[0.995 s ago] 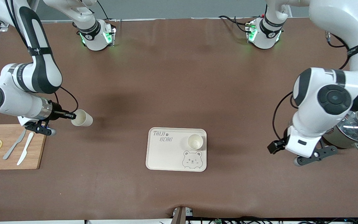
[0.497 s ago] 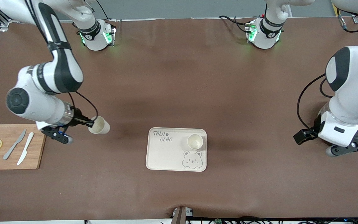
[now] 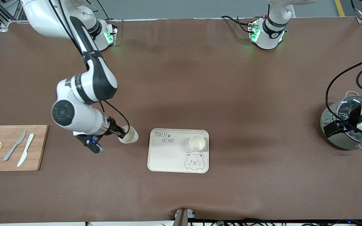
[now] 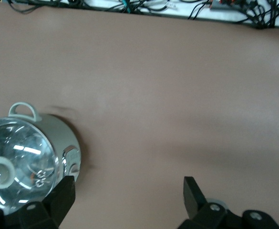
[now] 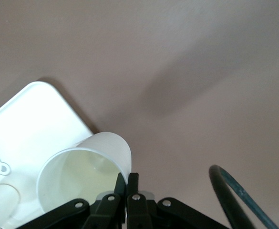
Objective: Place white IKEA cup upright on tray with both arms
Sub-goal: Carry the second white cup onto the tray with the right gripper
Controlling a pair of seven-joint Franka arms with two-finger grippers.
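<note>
White cup [image 3: 129,136] pinched by right pincer [image 3: 122,135] beside tray [image 3: 168,157] holding upright cup [image 3: 197,142]; left pincer [image 4: 129,195] spread over pot [image 4: 20,162].

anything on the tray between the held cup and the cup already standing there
Nothing: between the held cup in the right gripper and the standing cup, the front view shows only bare tray with lettering.

table cover [image 3: 181,94]: matt brown | cutting board [image 3: 36,150]: wood | pot lid [image 4: 15,167]: glossy glass
</note>
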